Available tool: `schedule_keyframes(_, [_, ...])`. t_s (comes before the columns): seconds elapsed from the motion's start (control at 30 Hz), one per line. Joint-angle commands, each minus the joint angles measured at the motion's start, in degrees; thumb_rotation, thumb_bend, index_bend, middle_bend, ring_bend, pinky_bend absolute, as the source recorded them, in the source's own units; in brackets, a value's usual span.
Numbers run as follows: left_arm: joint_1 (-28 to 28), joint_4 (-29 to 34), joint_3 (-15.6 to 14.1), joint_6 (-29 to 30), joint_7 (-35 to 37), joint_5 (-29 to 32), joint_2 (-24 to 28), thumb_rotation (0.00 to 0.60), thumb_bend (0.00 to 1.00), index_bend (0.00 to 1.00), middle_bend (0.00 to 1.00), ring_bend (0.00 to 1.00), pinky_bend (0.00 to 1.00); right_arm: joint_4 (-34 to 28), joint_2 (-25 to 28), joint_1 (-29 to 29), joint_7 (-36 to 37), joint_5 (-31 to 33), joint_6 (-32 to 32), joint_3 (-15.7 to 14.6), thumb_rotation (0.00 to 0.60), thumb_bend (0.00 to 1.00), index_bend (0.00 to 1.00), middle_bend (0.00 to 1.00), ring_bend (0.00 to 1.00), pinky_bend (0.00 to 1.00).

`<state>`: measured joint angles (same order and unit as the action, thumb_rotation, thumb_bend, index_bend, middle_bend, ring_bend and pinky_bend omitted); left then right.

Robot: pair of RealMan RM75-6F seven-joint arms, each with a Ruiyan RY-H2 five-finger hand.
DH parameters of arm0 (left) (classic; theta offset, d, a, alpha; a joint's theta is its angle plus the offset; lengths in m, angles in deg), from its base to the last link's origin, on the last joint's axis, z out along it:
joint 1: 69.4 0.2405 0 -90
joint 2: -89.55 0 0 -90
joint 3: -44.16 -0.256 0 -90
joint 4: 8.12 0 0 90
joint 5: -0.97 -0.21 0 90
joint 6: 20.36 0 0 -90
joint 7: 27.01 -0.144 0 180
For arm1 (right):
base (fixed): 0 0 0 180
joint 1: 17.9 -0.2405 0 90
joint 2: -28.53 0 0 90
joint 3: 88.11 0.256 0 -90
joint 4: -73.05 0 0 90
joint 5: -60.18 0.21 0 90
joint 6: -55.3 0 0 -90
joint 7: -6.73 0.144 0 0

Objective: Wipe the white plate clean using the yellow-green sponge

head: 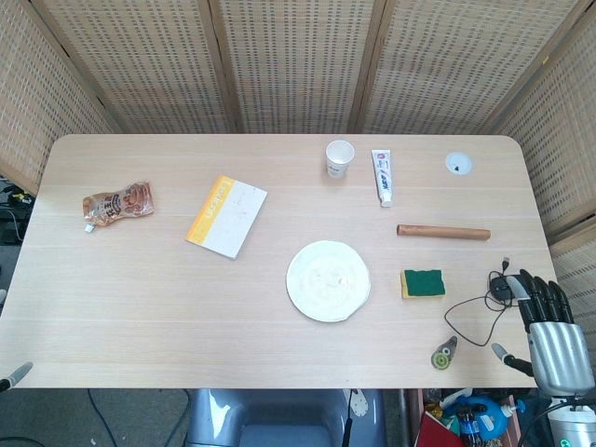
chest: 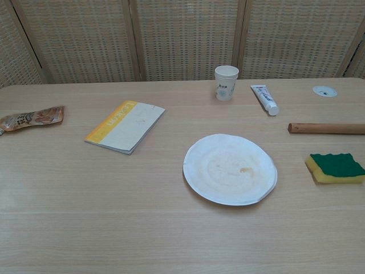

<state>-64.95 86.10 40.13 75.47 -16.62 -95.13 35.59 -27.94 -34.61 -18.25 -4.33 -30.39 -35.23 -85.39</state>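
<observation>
Hovering right hand (head: 549,326) off desk's (head: 140,307) right edge, fingers apart, empty, nearest sponge (head: 423,283) lying up-left of fingertips, long axis along front edge, just right of plate (head: 327,280); left hand barely showing.

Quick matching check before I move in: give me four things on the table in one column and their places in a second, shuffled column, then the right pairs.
Things:
1. sponge
2. paper cup
3. notebook
4. wooden stick

Places:
A. left of the white plate, toward the far side
B. just right of the plate, green side up
C. beside the toothpaste tube, near the far edge
D. lying flat, beyond the sponge

Pairs: 1-B, 2-C, 3-A, 4-D
</observation>
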Motion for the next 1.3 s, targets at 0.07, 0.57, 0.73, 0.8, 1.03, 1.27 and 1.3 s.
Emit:
schedule_keyframes(0.07, [-0.01, 0.01, -0.02, -0.06, 0.08, 0.00, 0.03, 0.600, 0.00, 0.00, 0.00, 0.00, 0.00, 0.07, -0.02, -0.10, -0.07, 0.16, 0.36, -0.06, 0.600, 0.00, 0.00, 0.00, 0.00, 0.00])
schedule_keyframes(0.57, [-0.96, 0.16, 0.51, -1.86, 0.37, 1.12, 0.11, 0.600, 0.00, 0.00, 0.00, 0.00, 0.00, 3.89, -1.67, -9.50, -1.75, -0.44, 14.28, 1.22, 0.600, 0.00, 0.05, 0.00, 0.00, 0.00])
schedule_keyframes(0.73, [-1.80, 1.08, 0.76, -3.82, -1.76, 1.96, -0.29, 0.600, 0.00, 0.00, 0.00, 0.00, 0.00, 7.81, -4.59, -16.96, 0.96, 1.34, 25.24, 2.74, 0.600, 0.00, 0.09, 0.05, 0.00, 0.02])
schedule_keyframes(0.8, [-2.16, 1.36, 1.03, -4.63, -2.66, 2.66, -0.55, 0.600, 0.00, 0.00, 0.00, 0.00, 0.00, 9.13, -5.79, -19.39, 1.76, 3.11, 28.99, 3.55, 0.600, 0.00, 0.11, 0.08, 0.00, 0.04])
schedule_keyframes(1.03, [-3.39, 1.68, 1.70, -7.30, -4.38, 4.67, -1.21, 0.600, 0.00, 0.00, 0.00, 0.00, 0.00, 17.54, -12.90, -25.86, -1.58, 7.91, 37.61, 5.09, 0.600, 0.00, 0.12, 0.12, 0.01, 0.11])
schedule_keyframes(1.27, [-4.12, 2.09, 2.31, -8.98, -5.76, 6.56, -1.54, 0.600, 0.00, 0.00, 0.00, 0.00, 0.00, 26.13, -18.97, -29.27, -6.45, 13.22, 41.29, 6.16, 0.600, 0.00, 0.15, 0.19, 0.07, 0.18])
schedule_keyframes(1.3, [-4.24, 2.12, 2.37, -9.29, -5.97, 6.87, -1.64, 0.600, 0.00, 0.00, 0.00, 0.00, 0.00, 27.30, -19.80, -29.61, -6.67, 13.61, 41.40, 6.19, 0.600, 0.00, 0.16, 0.19, 0.08, 0.18])
